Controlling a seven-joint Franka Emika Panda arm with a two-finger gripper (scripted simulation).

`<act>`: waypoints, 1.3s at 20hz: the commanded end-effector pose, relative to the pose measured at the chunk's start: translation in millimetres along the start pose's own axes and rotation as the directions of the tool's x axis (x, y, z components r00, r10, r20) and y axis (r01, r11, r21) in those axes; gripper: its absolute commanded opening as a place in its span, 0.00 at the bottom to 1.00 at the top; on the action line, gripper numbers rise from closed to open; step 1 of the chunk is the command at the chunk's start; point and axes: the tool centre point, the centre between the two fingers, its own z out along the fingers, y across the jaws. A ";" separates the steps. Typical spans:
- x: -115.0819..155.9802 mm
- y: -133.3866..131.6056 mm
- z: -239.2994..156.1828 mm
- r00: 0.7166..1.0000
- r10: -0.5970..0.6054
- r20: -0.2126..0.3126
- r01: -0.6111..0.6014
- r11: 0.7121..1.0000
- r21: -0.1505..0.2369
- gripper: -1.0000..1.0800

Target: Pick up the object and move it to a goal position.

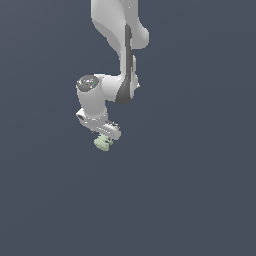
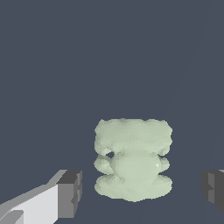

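The object (image 1: 102, 143) is a small pale green knobbly lump, just under the white robot hand in the exterior view. In the wrist view the object (image 2: 133, 159) lies between the two dark-padded fingertips (image 2: 72, 192), with a gap on each side. My gripper (image 1: 106, 138) is open around it and touches it on neither side; in the wrist view the gripper (image 2: 142, 191) straddles the lump. Whether the object rests on the surface or not, I cannot tell.
A plain dark blue-grey surface (image 1: 190, 190) fills the scene on all sides. The white arm (image 1: 122, 60) comes down from the top of the exterior view.
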 end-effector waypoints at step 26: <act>-0.8 1.5 51.1 1.000 0.007 -0.001 -0.007 1.000 0.000 0.00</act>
